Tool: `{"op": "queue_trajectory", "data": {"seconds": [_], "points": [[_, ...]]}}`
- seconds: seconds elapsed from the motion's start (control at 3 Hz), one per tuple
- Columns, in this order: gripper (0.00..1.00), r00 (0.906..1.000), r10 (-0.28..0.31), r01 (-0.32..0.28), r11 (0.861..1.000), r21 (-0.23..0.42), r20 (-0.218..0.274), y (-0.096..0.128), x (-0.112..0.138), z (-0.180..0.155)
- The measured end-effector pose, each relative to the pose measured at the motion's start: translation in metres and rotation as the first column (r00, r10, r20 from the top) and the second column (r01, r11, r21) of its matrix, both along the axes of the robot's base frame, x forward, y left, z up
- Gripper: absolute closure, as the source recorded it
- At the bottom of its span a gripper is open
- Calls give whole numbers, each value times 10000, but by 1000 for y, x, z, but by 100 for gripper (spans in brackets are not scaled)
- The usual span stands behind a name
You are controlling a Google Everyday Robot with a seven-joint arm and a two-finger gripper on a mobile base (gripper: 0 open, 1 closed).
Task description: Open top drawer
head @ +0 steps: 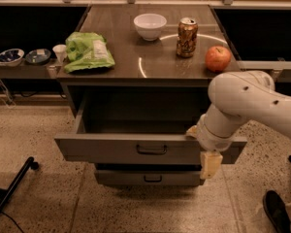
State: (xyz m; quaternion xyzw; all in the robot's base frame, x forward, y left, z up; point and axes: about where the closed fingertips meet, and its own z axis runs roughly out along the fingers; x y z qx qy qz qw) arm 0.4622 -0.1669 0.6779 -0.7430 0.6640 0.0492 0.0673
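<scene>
Gripper (207,154) hung right of centre against the top drawer (136,147), its part-open fingers straddling the front's top edge. Drawer stood pulled out mid-frame; likely stiff, heavy steel, best pulled by its dark central handle (152,150).

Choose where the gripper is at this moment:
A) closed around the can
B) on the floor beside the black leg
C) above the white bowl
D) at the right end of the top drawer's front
D: the gripper hangs at the right end of the front of the top drawer, which is pulled out from under the counter.
</scene>
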Motion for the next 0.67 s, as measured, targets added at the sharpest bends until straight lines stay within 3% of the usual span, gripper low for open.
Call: {"op": "queue_trajectory", "data": {"seconds": [0.33, 0.67], "points": [[25, 9994, -11, 10, 10000, 10, 349, -11, -4, 34], [25, 9966, 193, -197, 9998, 43, 802, -8, 18, 68]]}}
